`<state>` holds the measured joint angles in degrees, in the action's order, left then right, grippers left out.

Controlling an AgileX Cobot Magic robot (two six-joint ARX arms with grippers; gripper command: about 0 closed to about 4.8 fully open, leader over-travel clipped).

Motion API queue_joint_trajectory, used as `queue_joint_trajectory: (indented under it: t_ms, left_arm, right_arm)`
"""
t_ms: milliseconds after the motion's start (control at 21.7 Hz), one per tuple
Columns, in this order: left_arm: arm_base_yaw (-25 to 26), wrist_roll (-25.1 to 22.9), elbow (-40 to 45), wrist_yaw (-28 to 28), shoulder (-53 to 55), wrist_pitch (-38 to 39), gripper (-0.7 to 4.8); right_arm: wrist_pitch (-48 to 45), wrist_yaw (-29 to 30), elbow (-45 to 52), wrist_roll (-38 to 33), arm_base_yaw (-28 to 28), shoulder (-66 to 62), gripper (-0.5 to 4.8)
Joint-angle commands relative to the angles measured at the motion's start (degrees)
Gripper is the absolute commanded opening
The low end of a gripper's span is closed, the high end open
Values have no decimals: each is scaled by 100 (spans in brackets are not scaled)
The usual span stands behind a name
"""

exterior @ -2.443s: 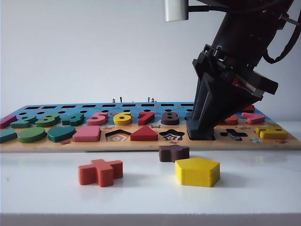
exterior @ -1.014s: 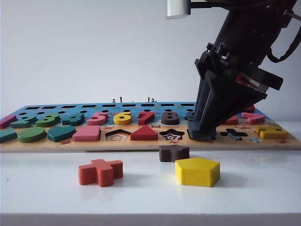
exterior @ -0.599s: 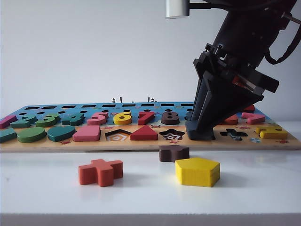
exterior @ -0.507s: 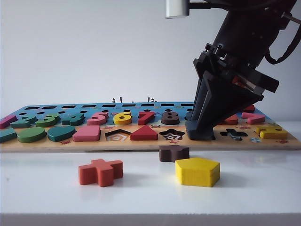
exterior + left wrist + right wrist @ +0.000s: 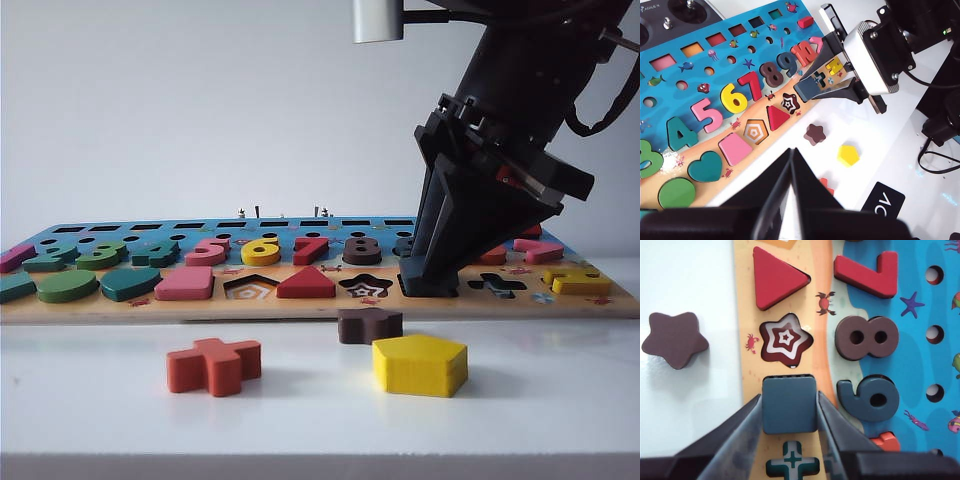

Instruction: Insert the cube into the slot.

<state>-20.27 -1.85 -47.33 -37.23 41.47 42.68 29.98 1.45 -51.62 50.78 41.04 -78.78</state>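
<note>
While the right gripper [image 5: 790, 412] pinches the cube [image 5: 789, 404] between its 2 fingers, the dark block sits over the slot [image 5: 788, 376] on the puzzle board [image 5: 300, 305], with only a thin checkerboard strip of the recess showing along the cube's edge nearest the star-shaped recess [image 5: 786, 338]. From the exterior view the right gripper [image 5: 430, 285] stands tip-down on the board, just beside the star-shaped recess and on the near side of the cross-shaped recess [image 5: 497, 286]; whether the cube is fully seated or riding on the slot's lip cannot be told. The left gripper [image 5: 790, 185] hangs well away from the board over the table, its 2 fingers meeting at the tips and holding nothing.

The exposed strip suggests the cube may sit slightly off towards the cross-shaped recess. If so, pressing down could jam a rounded corner on the slot's rim and leave the block tilted, or shove the whole board across the table. Letting go too early could leave the cube perched on the edge rather than dropped in. Spreading the fingers inside the tight recess could also drag the block back out as the gripper lifts. The brown star block [image 5: 369, 325] and yellow pentagon [image 5: 420, 364] lie on the table in front of the board, clear of the work.
</note>
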Motion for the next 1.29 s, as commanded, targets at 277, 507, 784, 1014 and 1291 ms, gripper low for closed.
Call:
queue_joint_trajectory:
  t_ms: [277,507,784,1014,1291]
  left_arm:
    - [4,-24,-22,-48,0,-79,20]
    - [4,-20,-22,-48,0,-81,20]
    - [4,-20,-22,-48,2,-81,20]
    - [4,-20,-22,-48,2,-83,20]
    - [7,-20,-22,-48,2,-83,20]
  right_arm:
    - [-74,9,-15,-22,4,17,159]
    - [-74,13,-15,-31,4,17,159]
    - [-76,74,-15,-42,4,7,159]
    - [-76,157,-15,-162,4,-55,160]
    - [-105,142,-15,-164,4,-92,186]
